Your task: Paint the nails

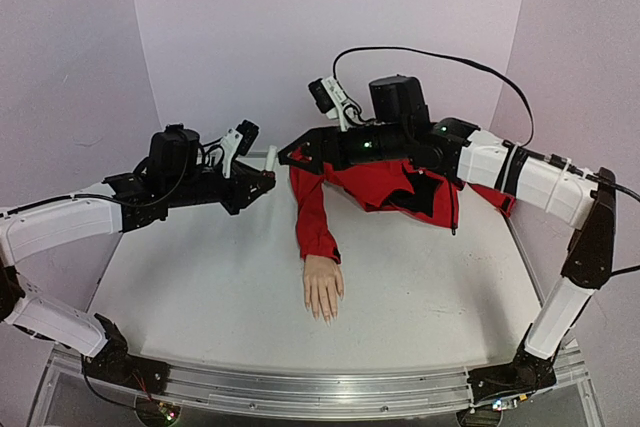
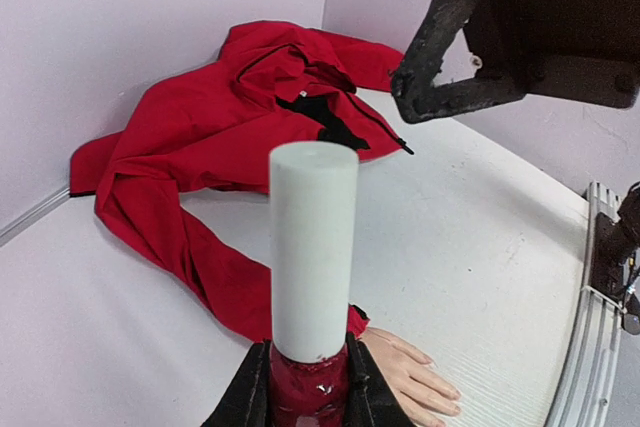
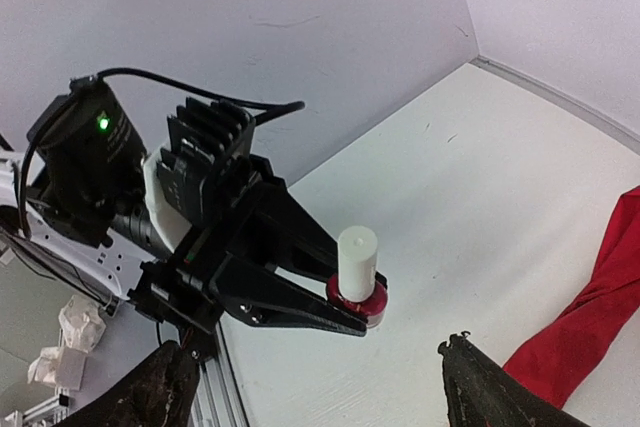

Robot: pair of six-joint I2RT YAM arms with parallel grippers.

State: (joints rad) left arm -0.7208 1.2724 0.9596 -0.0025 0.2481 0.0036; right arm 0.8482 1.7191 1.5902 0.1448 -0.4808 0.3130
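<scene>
Bright, soft and even from overhead, with faint shadows beneath the red jacket (image 1: pixel 372 187) on the table (image 1: pixel 200 287). Bowed at the edges in the top view. Slightly soft on the white cap (image 2: pixel 313 247) close to the left wrist camera.

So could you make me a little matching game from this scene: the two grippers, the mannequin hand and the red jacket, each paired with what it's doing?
Things:
1. left gripper
2. right gripper
3. mannequin hand
4. red jacket

States:
A. crumpled in a heap at the far side of the table
B. shut on the polish bottle
C. lying flat on the table, palm down
D. open, holding nothing

Pairs: 1-B, 2-D, 3-C, 4-A
</scene>
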